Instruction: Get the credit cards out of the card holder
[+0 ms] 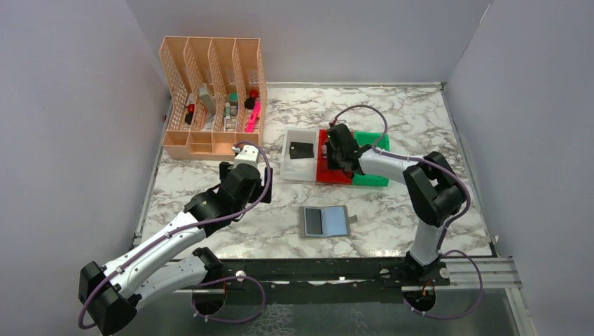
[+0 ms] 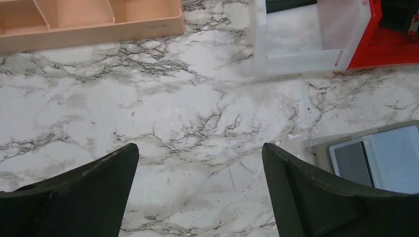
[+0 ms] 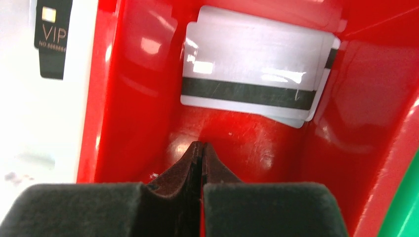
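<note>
At the upper left of the top view a peach organiser point(image 1: 212, 98) holds pens and small items. It plays no part in your task.

Below it, your left gripper point(image 2: 199, 150) hovers over the bare marble table point(image 2: 197, 98) with its claw spread wide and nothing between the fingers. It looks parked there.

Right of it, at centre frame, a white bin point(image 1: 288, 168) holds the black card point(image 3: 52, 34), lying flat. Its face reads "VIP" in pale letters, with a gold chip above and a line starting "NO." followed by a run of eights, cut off at the edge.

Below the bins, in the lower middle, the card holder point(image 1: 326, 222) lies open and flat on the marble, pockets up so cards can slide out. Its left half is darker than its right. You cannot tell whether that is a card or only the pocket.

Next right is the red bin point(image 3: 128, 98). Your right gripper point(image 3: 200, 148) is inside it, claw pressed together and pinching nothing. Beyond its tips, the silvery-white card point(image 3: 249, 64) lies free on the floor, dark stripe up. A second edge seems to show beneath it. The cards seem to be sorted into separate bins.

The green bin point(image 1: 375, 178) sits furthest right.
</note>
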Tool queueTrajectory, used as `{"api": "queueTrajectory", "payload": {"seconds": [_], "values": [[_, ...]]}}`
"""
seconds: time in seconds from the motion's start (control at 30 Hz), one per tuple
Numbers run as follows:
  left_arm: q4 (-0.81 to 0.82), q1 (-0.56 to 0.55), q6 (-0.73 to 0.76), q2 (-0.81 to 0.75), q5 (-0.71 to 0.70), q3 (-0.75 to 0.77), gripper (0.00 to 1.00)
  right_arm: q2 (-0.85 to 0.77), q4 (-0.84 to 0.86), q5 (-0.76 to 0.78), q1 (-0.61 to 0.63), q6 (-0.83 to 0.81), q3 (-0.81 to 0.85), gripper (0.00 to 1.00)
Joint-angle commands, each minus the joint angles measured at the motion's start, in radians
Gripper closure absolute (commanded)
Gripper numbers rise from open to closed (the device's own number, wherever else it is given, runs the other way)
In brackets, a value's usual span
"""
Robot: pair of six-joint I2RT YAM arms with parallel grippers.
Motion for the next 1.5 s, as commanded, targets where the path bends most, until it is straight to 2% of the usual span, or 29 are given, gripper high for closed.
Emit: {"api": "queueTrajectory", "payload": {"seconds": [0.0, 0.53, 0.97, 1.07, 1.23, 1.3, 1.47], "values": [[-0.005, 0.001, 0.014, -0.005, -0.004, 0.030, 0.01, 0.032, 0.034, 0.107, -0.002, 0.014, 0.044, 0.95], [-0.005, 0.000, 0.016, -0.007, -0.004, 0.030, 0.01, 0.117, 0.059, 0.189, -0.002, 0.031, 0.117, 0.95], [-0.005, 0.000, 0.016, -0.015, -0.003, 0.030, 0.01, 0.083, 0.077, 0.203, -0.003, 0.051, 0.111, 0.91], [-0.005, 0.000, 0.016, -0.015, -0.004, 0.030, 0.01, 0.032, 0.062, 0.178, -0.003, 0.045, 0.088, 0.90], [-0.005, 0.000, 0.016, -0.011, -0.002, 0.030, 0.01, -0.121, 0.056, 0.181, -0.003, 0.067, -0.001, 0.81], [-0.005, 0.000, 0.016, -0.008, -0.002, 0.030, 0.01, -0.186, 0.064, 0.140, -0.003, 0.068, -0.033, 0.76], [-0.004, 0.000, 0.016, 0.003, 0.003, 0.031, 0.01, -0.365, 0.076, 0.080, -0.003, 0.096, -0.144, 0.72]]}}
